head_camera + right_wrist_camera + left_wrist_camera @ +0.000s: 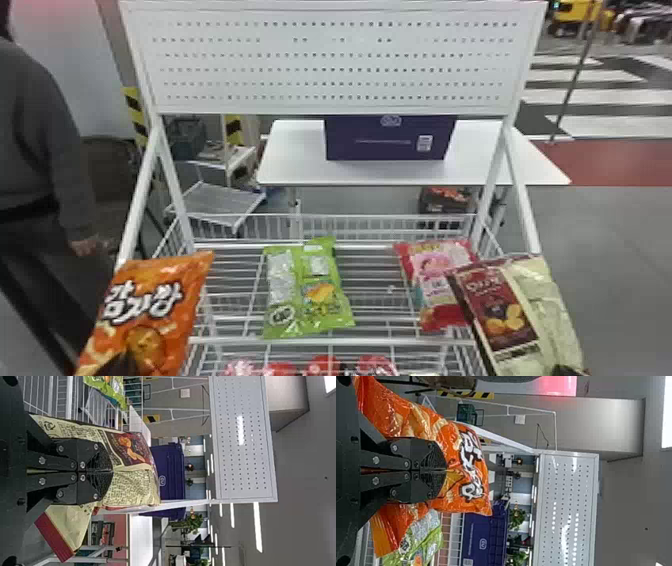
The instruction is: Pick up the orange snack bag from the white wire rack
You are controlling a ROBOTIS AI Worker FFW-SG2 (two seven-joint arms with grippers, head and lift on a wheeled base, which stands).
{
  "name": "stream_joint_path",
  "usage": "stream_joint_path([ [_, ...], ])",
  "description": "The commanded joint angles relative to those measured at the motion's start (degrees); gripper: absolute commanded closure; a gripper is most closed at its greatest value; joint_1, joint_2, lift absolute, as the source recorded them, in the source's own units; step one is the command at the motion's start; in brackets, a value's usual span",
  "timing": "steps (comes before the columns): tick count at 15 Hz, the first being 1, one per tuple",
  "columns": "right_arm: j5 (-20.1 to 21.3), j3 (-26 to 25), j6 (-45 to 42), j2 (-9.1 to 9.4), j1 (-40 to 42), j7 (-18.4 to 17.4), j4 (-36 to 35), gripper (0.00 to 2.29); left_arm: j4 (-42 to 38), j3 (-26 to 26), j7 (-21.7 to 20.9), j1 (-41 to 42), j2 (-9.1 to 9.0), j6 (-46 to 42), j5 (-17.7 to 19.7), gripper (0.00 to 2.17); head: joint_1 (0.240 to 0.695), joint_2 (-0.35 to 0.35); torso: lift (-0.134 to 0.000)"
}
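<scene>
I see the left gripper (118,365) with its two fingers closed firmly on the orange snack bag (155,295) — this bag is at the near left corner of the white wire rack (235,340). The right gripper (565,371) is clamped on a cream and dark red bag (547,300), at the near right corner. Between them, a green bag (320,300) lies around the rack's middle, and a pink bag (432,275) near its right edge, partly behind the cream one.

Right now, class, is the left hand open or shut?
Shut: the left hand has its fingertips together, pinching the orange snack bag.
</scene>
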Motion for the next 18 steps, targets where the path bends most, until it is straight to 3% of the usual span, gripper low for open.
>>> stream_joint_path([
  [1, -0.06, 0.04, 0.0, -0.01, -0.1, 0.0, 0.05, 2.26, 0.1, 0.04, -0.08, 0.0, 0.0, -0.07, 0.15, 2.15, 0.499, 0.0, 0.0],
  [18, -1.21, 0.04, -0.7, -0.89, 0.16, 0.0, -0.04, 2.26, 0.45, 0.04, -0.35, -0.97, 0.0, 0.45, 0.51, 2.15, 0.499, 0.0, 0.0],
])
